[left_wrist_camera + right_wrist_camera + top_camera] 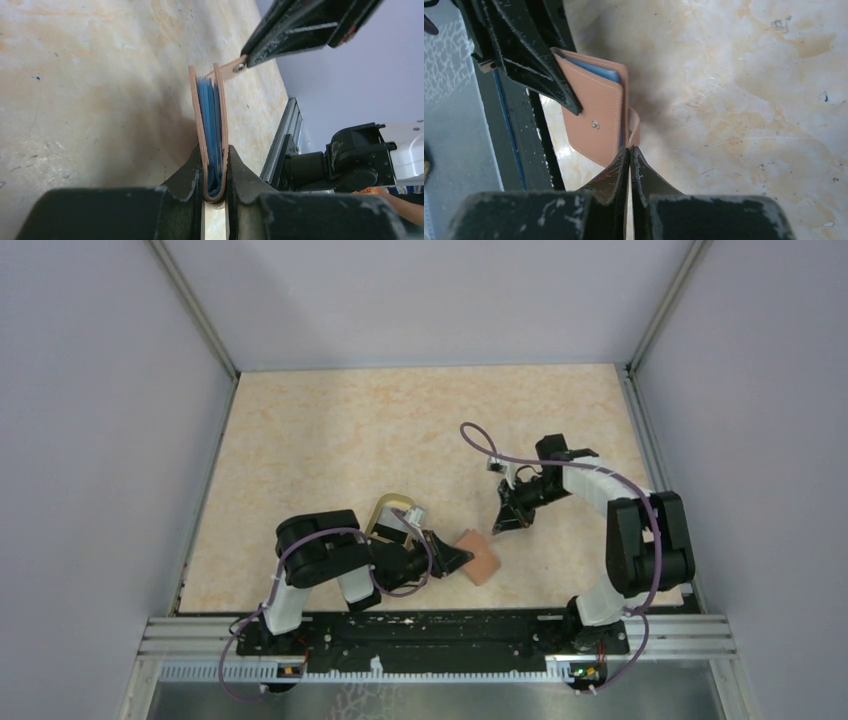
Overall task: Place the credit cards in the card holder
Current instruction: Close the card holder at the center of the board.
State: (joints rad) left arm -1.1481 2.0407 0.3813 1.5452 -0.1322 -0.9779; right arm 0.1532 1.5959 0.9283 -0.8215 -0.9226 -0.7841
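Observation:
The card holder, peach-pink with a light blue inside, is held on edge just above the table. My left gripper is shut on its folded spine. The blue pockets show between the two covers. My right gripper is shut on the holder's small tab, pulling it from the far cover; its fingers show in the left wrist view. In the right wrist view the holder hangs between my jaws and the left fingers. A grey card face and part of a black card show in the dish.
An oval tan-rimmed dish lies just behind my left wrist, partly covered by the arm. The black rail runs along the near table edge. Grey walls enclose the table on three sides.

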